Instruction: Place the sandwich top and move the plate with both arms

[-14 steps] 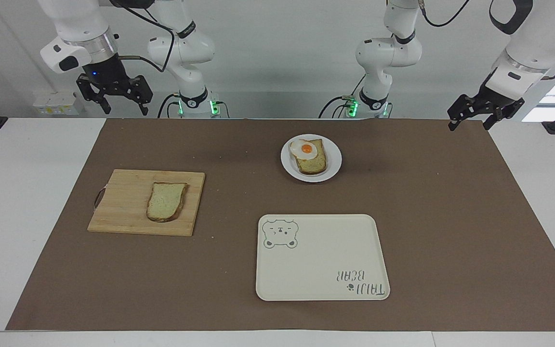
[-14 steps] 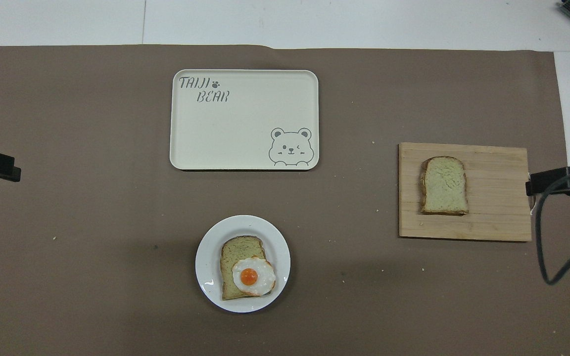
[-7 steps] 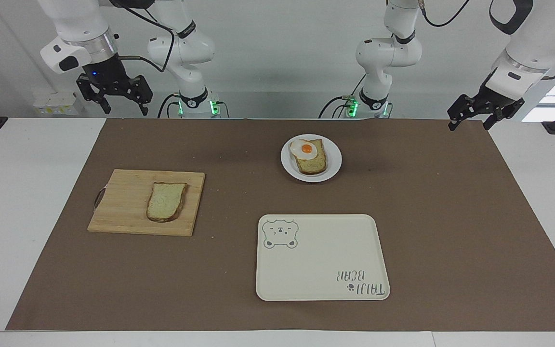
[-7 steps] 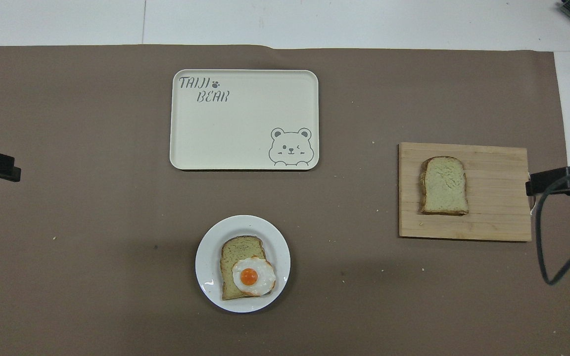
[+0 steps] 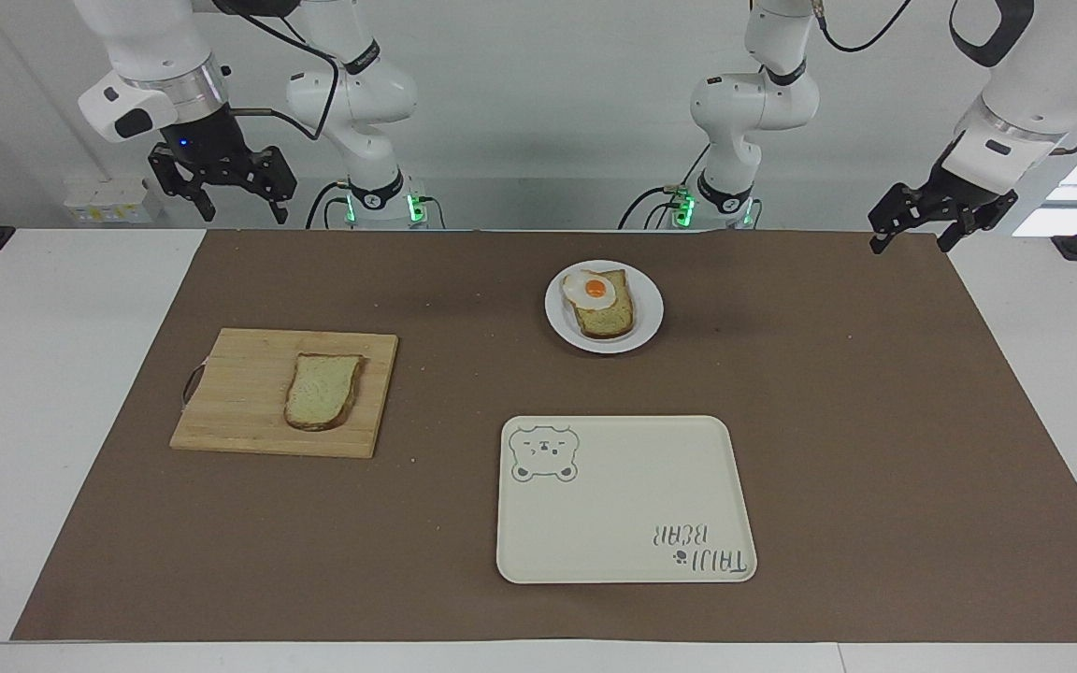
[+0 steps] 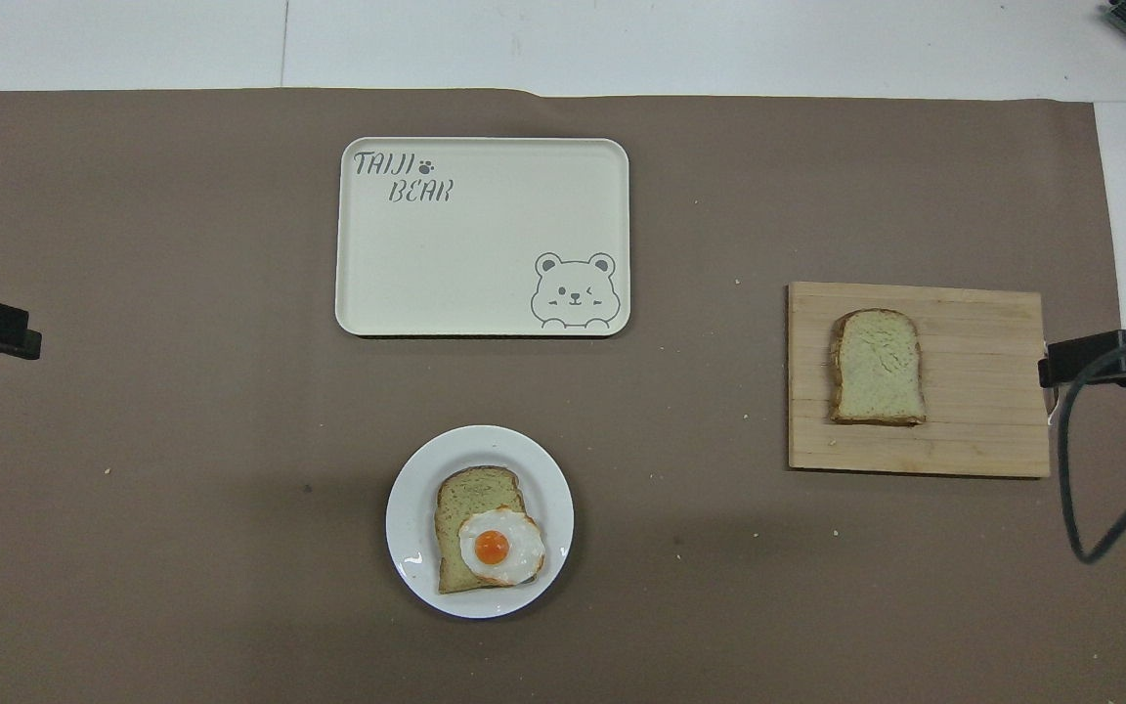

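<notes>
- On the board point(image 5: 281, 393), toward the end away from the right arm, lies the bread point(image 5: 322, 391): soft, light; best pinched at its crust edges.
- Both grippers, right point(image 5: 221, 192) and left point(image 5: 922, 224), hang spread, empty.
- Plate point(image 5: 646, 322): glossy, slippery.

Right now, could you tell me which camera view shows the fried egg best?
The overhead view: the fried egg appears large there, yolk and white distinct, overhanging the slice's edge on the plate. The facing view shows the same egg smaller and slantwise.
</notes>
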